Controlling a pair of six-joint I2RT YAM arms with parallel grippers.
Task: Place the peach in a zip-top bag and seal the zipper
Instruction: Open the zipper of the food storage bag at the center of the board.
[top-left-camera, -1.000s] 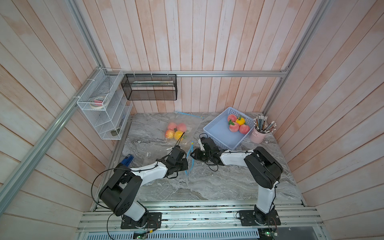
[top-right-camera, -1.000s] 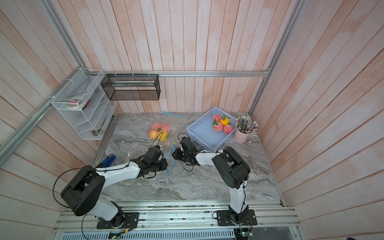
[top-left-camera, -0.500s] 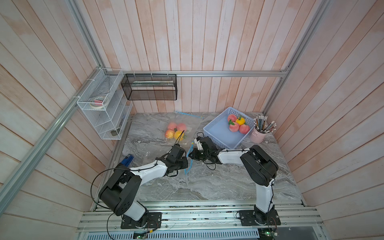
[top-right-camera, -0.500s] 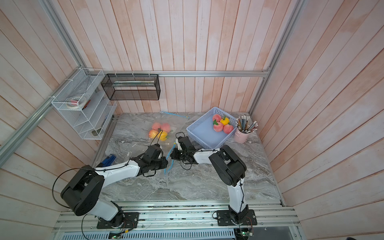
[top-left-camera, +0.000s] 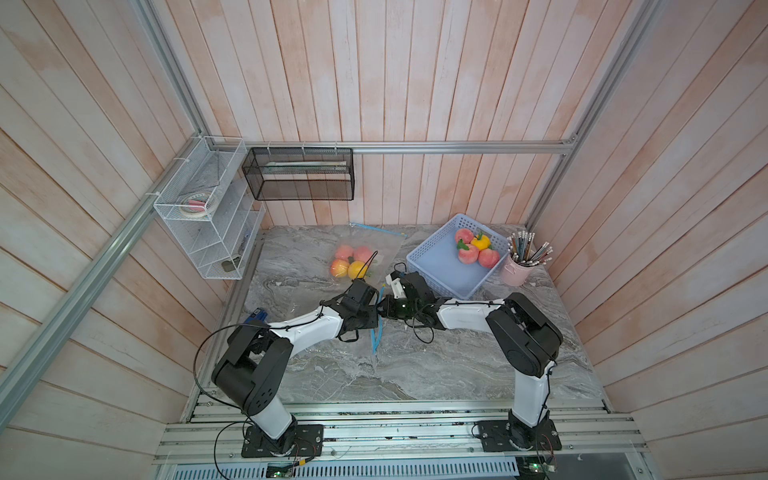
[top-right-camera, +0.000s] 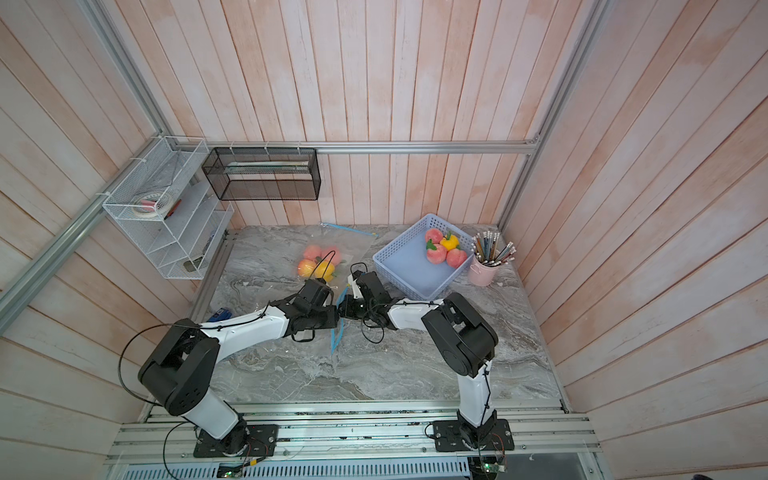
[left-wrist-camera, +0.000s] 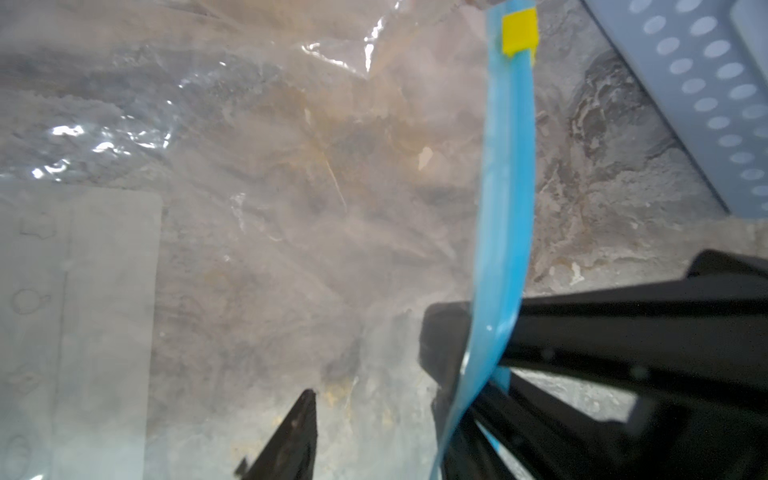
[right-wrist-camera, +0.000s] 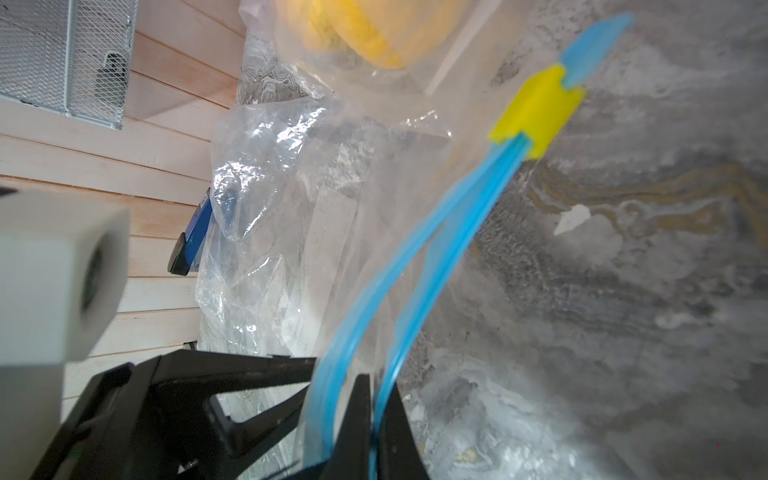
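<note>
A clear zip-top bag (right-wrist-camera: 286, 232) lies flat on the marble table, its blue zipper strip (top-left-camera: 376, 332) running toward the front. The two lips of the strip part near my grippers, and the yellow slider (right-wrist-camera: 536, 112) sits at the far end. My right gripper (right-wrist-camera: 376, 386) is shut on one blue lip. My left gripper (left-wrist-camera: 382, 415) faces it tip to tip (top-left-camera: 376, 309), jaws apart, with the other lip beside one finger. Three peaches (top-left-camera: 468, 253) rest in the blue basket (top-left-camera: 432, 266). No peach shows in this bag.
A second clear bag (top-left-camera: 351, 262) holding peaches and a yellow fruit lies at the back, just beyond the grippers. A pink cup of pencils (top-left-camera: 517, 272) stands right of the basket. White wire shelves (top-left-camera: 208, 216) and a black mesh bin (top-left-camera: 299, 174) hang on the walls.
My right gripper has moved a little left and shut on the blue zipper lip. My left gripper's jaws have spread apart.
</note>
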